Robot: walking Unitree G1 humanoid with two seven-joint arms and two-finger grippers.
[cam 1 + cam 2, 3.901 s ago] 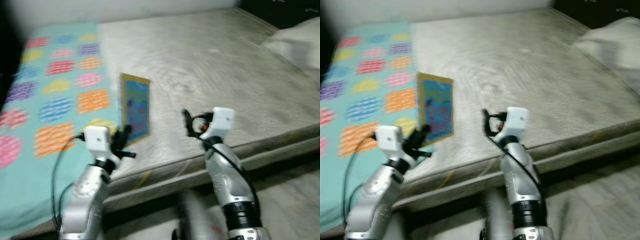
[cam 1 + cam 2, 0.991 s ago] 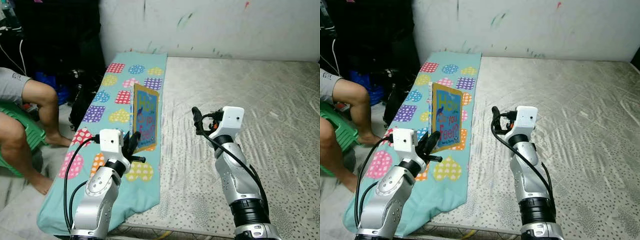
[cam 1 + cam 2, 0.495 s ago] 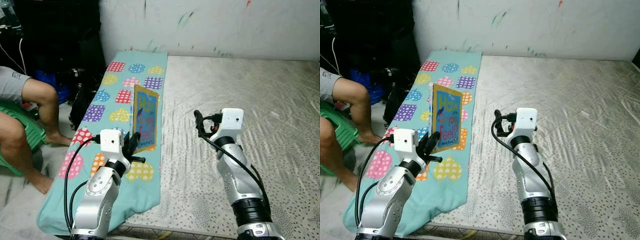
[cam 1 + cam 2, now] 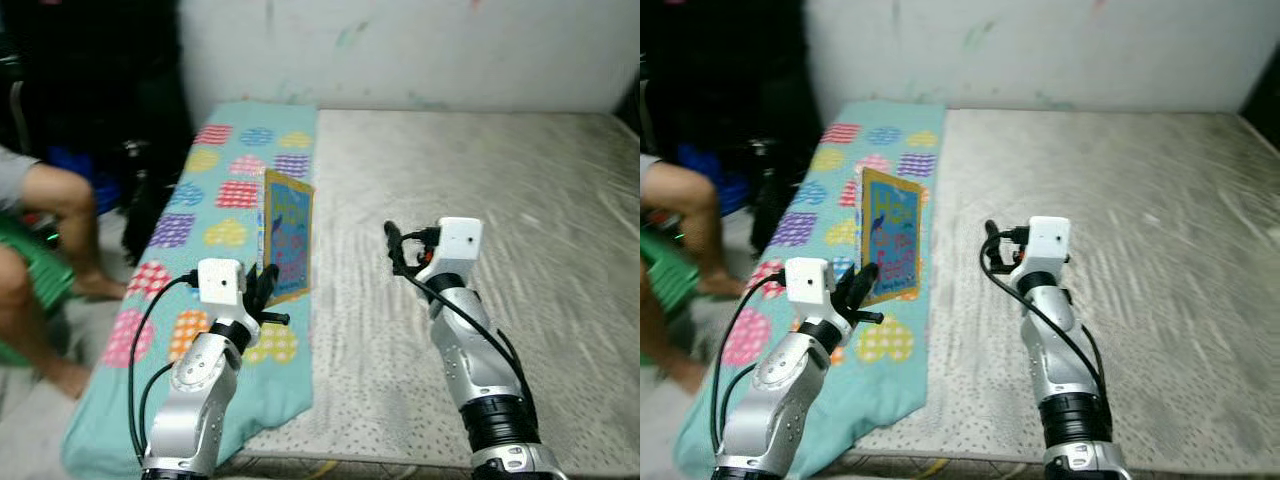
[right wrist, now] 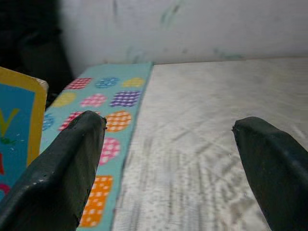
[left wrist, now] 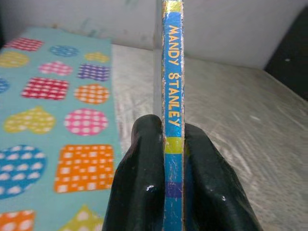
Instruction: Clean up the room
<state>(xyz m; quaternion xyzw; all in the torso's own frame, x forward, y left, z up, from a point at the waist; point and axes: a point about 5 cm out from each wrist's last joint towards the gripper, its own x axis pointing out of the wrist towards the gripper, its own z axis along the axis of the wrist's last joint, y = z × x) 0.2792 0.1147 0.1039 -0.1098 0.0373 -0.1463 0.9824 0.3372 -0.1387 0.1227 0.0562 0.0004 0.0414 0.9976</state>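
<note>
Book [image 4: 289, 236]: I see a thin blue picture book with a yellow border, held upright above the mattress's left part, about 1 o'clock from my left wrist; its long axis runs up and down, cover facing right, spine [image 6: 172, 103] toward the wrist camera, lettered MANDY STANLEY
Left gripper [image 6: 173, 159]: I have its two black fingers [image 6: 139, 178] clamped on the book's lower spine, one each side
Right gripper [image 5: 168, 159]: fingers spread wide, holding nothing, raised over the bare mattress at 3 o'clock from the book
Mattress [image 4: 520, 180]: grey, patterned
Blanket [image 4: 215, 190]: teal with coloured hearts and squares, along the left edge
Person [image 4: 45, 200]: bare legs at 9 o'clock, seated on something green
</note>
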